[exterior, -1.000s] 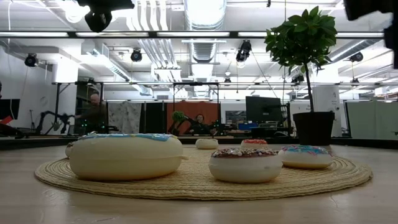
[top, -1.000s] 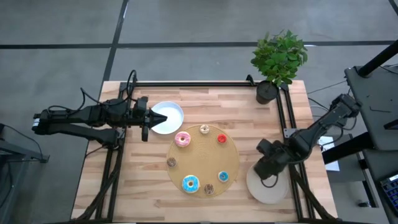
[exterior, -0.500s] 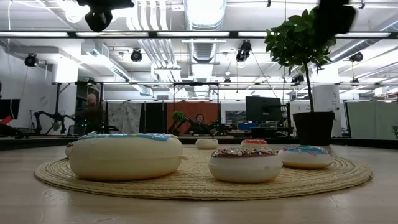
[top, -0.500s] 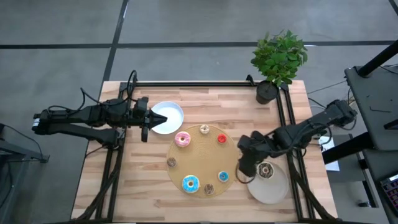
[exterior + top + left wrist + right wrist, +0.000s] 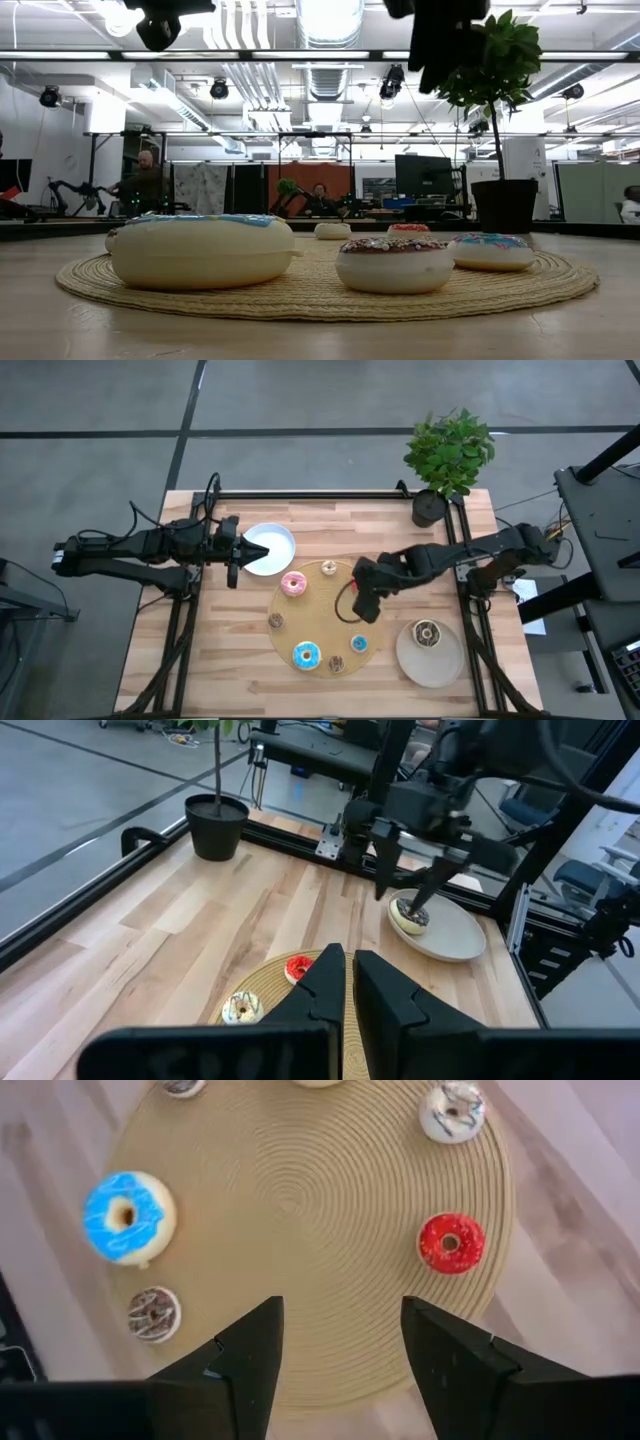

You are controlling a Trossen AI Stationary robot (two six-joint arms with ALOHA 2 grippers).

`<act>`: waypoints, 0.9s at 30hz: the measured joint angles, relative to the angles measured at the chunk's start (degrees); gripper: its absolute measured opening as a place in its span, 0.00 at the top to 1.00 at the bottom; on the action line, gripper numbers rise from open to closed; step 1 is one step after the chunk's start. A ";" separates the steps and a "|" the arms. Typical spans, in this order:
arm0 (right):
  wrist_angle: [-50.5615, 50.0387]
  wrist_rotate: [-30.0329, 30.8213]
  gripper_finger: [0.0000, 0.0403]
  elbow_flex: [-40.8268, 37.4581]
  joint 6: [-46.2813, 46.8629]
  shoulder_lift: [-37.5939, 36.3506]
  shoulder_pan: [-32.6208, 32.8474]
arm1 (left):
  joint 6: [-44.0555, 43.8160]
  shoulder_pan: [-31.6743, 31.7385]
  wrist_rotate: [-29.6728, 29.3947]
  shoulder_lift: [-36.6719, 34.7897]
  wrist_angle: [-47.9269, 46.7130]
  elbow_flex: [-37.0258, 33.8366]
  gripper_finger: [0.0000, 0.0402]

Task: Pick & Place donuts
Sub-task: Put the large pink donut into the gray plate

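Now between placements: right gripper empty, jaws apart, over woven mat near its 3 o'clock edge, red donut nearest and likely next, needing descent and centring; brown donut on beige plate; left gripper closed by white plate.

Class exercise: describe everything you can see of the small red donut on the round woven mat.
The small red toy donut is a glossy ring with a small centre hole and pale speckles like sprinkles on top. It lies flat on the round tan woven mat, near the mat's edge, touching nothing else. The open right gripper hangs above the mat close by and holds nothing.
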 joint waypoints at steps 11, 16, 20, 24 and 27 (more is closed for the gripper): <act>2.53 -2.12 0.52 0.60 -5.30 0.95 -4.81 | 0.09 0.00 0.03 -0.02 -0.01 0.01 1.00; 4.34 -2.16 0.52 0.60 -6.15 0.95 -5.77 | 0.14 -0.01 0.03 -0.02 -0.01 0.00 1.00; 4.50 -3.16 0.52 0.60 -7.16 0.95 -6.67 | 1.21 0.00 0.03 -0.02 -0.01 0.00 1.00; 7.24 -4.53 0.52 0.60 -8.82 0.95 -7.48 | 1.36 0.01 0.04 -0.02 -0.01 0.01 1.00; 12.07 -6.08 0.52 0.60 -9.03 1.49 -8.75 | 1.36 0.01 0.04 -0.02 -0.01 0.01 1.00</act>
